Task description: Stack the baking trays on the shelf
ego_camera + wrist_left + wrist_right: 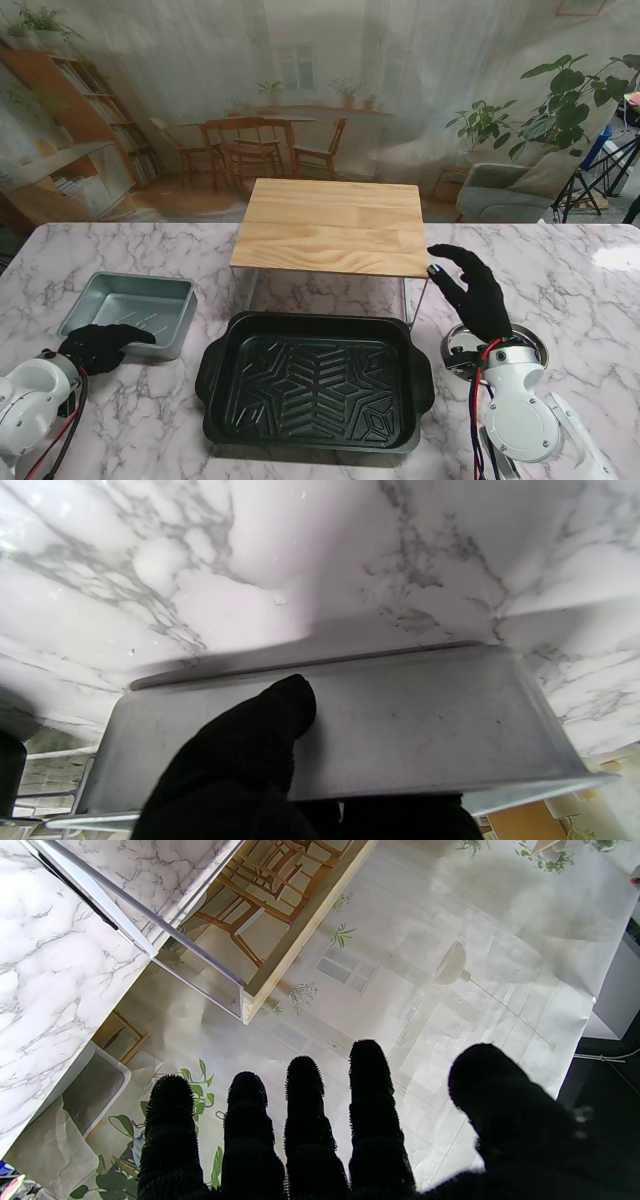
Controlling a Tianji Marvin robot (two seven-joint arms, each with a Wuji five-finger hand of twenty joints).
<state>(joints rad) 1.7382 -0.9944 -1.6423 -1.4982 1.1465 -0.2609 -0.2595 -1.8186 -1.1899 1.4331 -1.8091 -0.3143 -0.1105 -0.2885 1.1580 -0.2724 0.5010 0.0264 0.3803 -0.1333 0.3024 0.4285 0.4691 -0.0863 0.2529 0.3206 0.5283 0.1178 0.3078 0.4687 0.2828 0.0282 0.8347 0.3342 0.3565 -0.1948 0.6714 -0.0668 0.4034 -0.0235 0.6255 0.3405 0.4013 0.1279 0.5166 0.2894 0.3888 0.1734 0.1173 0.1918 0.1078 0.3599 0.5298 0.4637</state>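
White marble with grey veining covers the table (600, 300), and behind it hangs a printed backdrop of a dining room with wooden chairs, bookshelves and potted plants. Toward the far edge of the table, at its middle, stands the shelf (330, 226), a pale wooden top on thin metal legs, with nothing resting on it. Just in front of the shelf, close to the near edge of the table, lies the black baking tray (315, 385), a large dark pan with a raised geometric pattern pressed into its floor and a handle lip at each short end. Near the left edge of the table sits the silver baking tray (130, 310), smaller, bare metal, well apart from the black one. The left hand (100, 346), in a black glove, is at the near rim of the silver tray; in the left wrist view its thumb (280, 715) is at the tray's outer wall (425, 730) while the other fingers are hidden past the rim, but the hand is still well open and not gripping that edge. The right hand (472, 290) is raised in the air beside the shelf's right front corner, touching nothing, with its four fingers (305, 1110) straight and spread and the thumb apart from them. A round shiny metal object (462, 348) lies on the table beside the right wrist.
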